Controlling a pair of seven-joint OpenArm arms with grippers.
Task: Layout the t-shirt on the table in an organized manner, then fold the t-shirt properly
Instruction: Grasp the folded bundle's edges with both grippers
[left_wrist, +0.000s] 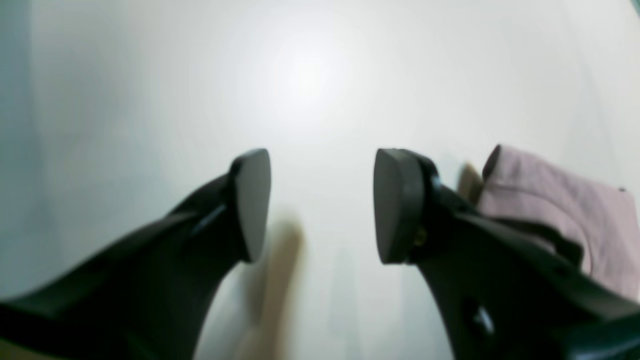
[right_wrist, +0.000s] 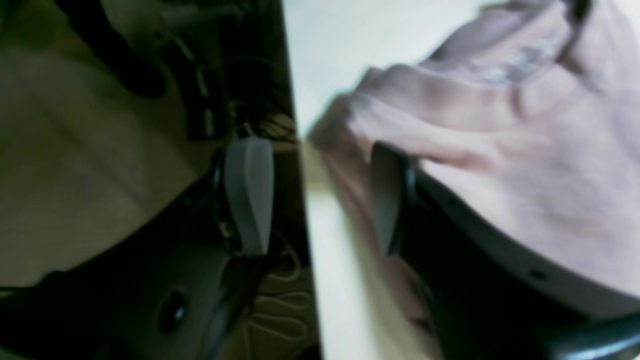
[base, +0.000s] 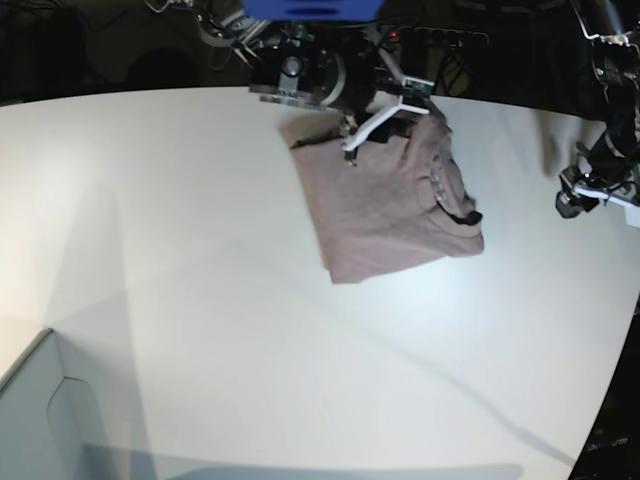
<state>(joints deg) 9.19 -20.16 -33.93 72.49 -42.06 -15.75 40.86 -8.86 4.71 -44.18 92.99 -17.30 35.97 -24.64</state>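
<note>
While the table (base: 200, 260) spreads white, the shirt (base: 385, 205) lies folded near its far edge; its neck label is too blurred to read. Both grippers gape empty: right (right_wrist: 320, 200) straddling the shirt's edge, left (left_wrist: 322, 205) beside it.

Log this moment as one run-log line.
t-shirt: folded on table | left pincer: open, empty | right pincer: open at shirt's edge
</note>
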